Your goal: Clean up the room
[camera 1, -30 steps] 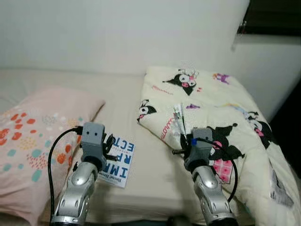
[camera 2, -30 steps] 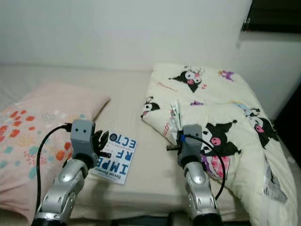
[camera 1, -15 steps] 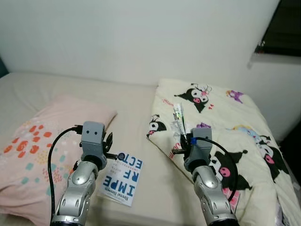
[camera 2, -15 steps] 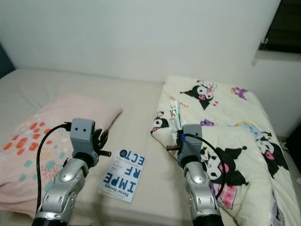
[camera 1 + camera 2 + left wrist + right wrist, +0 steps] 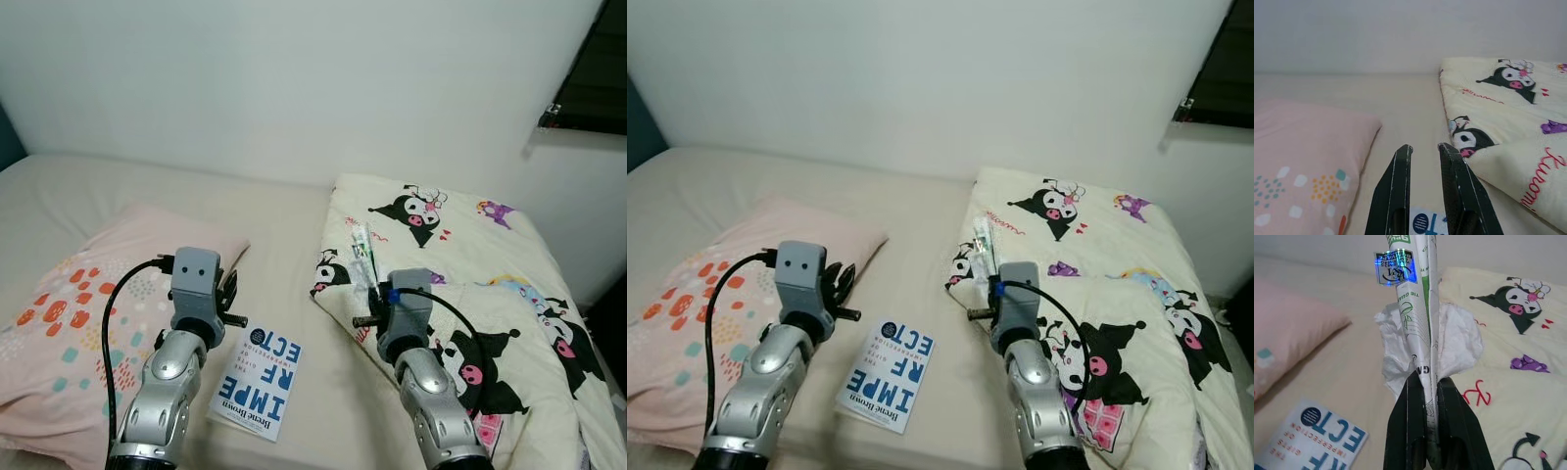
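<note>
My right gripper (image 5: 1427, 377) is shut on a white and green packet (image 5: 1418, 298) with crumpled white paper (image 5: 1459, 340) bunched around it. The packet (image 5: 362, 250) stands up from the right gripper (image 5: 370, 294) over the near edge of the blanket. A white book (image 5: 257, 382) with blue letters lies flat on the bed between my arms. The left gripper (image 5: 1422, 147) is held high above the bed, its fingers a narrow gap apart with nothing between them.
A pink pillow (image 5: 78, 304) with coloured spots lies on the left. A cream blanket (image 5: 460, 255) with cartoon figures is heaped on the right. The beige mattress (image 5: 284, 225) runs back to a white wall. A dark window (image 5: 593, 78) is at the upper right.
The camera has risen and turned, so more of the wall and the bed's far side shows. Both arms have risen, and the right gripper still holds the packet.
</note>
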{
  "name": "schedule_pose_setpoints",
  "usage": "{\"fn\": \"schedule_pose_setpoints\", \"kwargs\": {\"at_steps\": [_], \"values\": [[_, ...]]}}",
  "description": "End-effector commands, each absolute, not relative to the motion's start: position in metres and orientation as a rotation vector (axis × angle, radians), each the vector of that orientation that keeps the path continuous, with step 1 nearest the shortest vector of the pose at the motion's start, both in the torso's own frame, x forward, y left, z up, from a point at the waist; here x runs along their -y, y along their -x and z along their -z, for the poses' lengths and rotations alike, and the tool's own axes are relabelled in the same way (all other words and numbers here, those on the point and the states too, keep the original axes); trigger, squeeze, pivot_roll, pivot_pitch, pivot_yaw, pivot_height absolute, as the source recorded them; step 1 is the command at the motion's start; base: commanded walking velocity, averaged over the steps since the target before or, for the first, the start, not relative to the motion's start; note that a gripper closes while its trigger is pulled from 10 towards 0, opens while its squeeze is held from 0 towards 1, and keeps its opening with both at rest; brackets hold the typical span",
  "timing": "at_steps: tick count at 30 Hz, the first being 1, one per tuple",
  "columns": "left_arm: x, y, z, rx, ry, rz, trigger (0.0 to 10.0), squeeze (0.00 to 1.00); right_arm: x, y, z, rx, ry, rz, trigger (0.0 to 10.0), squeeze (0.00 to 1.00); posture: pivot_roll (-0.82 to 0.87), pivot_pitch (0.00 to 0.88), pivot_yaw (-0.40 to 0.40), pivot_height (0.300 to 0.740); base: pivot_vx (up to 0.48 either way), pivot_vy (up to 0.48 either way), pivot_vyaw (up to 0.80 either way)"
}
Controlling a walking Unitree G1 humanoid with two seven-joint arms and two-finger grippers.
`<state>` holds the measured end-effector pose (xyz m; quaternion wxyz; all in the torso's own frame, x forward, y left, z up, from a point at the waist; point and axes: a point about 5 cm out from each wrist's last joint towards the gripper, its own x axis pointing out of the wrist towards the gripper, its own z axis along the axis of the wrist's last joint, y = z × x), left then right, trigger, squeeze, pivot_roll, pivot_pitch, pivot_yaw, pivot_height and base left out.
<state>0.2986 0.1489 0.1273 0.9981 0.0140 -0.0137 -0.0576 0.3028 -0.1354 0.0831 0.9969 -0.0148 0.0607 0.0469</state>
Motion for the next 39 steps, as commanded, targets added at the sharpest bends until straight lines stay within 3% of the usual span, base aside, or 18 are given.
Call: {"fn": "schedule_pose_setpoints", "kwargs": {"at_steps": [1, 6, 13, 24, 39], "values": [[-0.146, -0.297, -0.124, 0.015, -0.026, 0.13, 10.0, 0.0, 0.138, -0.299, -0.077, -0.153, 0.034, -0.078, 10.0, 0.0, 0.03, 0.0, -0.039, 0.74, 0.0, 0.0, 0.0], [-0.145, -0.297, -0.121, -0.003, -0.033, 0.139, 10.0, 0.0, 0.136, -0.298, -0.076, -0.16, 0.067, -0.109, 10.0, 0.0, 0.04, 0.0, -0.043, 0.74, 0.0, 0.0, 0.0], [-0.145, -0.296, -0.118, -0.024, -0.02, 0.15, 10.0, 0.0, 0.13, -0.299, -0.076, -0.162, 0.051, -0.148, 10.0, 0.0, 0.04, 0.0, -0.044, 0.74, 0.0, 0.0, 0.8], [-0.144, -0.288, -0.095, -0.209, -0.036, 0.205, 10.0, 0.0, 0.128, -0.3, -0.076, -0.177, 0.033, -0.162, 10.0, 0.0, 0.04, 0.0, -0.038, 0.74, 0.0, 0.0, 0.8], [-0.148, -0.292, -0.1, -0.152, -0.095, 0.154, 10.0, 0.0, 0.127, -0.305, -0.079, -0.164, 0.027, -0.16, 10.0, 0.0, 0.05, 0.0, -0.037, 0.74, 0.0, 0.0, 0.8]]}}
